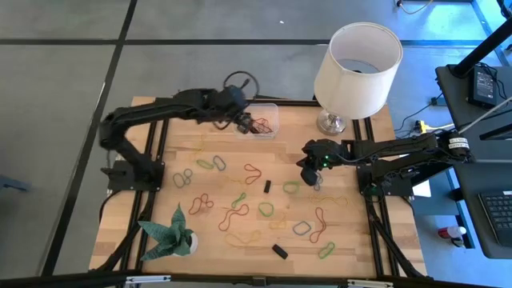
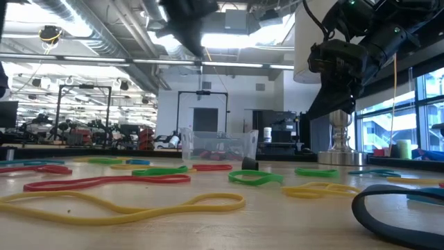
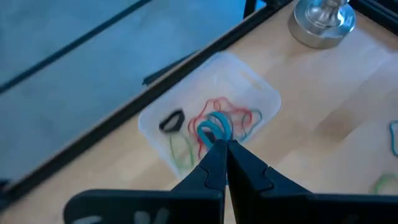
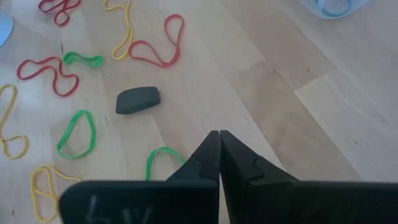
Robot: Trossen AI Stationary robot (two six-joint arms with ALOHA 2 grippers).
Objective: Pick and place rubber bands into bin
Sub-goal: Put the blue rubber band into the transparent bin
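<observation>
Wooden surface [image 1: 344, 232] has rubber bands [image 1: 240, 210] scattered all over it, plus a white lamp [image 1: 356, 60] at the back edge. Left gripper [image 3: 222, 144] hangs right over the clear bin [image 3: 252, 87] at the back edge, jaws clenched on a blue band [image 3: 214, 127]. Right gripper [image 4: 219, 134] hovers above bare wood near a green band [image 4: 163, 157] and a black block [image 4: 137, 99], jaws clenched on nothing.

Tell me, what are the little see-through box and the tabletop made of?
The bin looks like clear, slightly frosted plastic: the bands inside and the wood beneath show through its walls. The table looks like pale wood, apparently in joined blocks with visible grain and a matte finish, though a wood-look laminate cannot be ruled out.
</observation>
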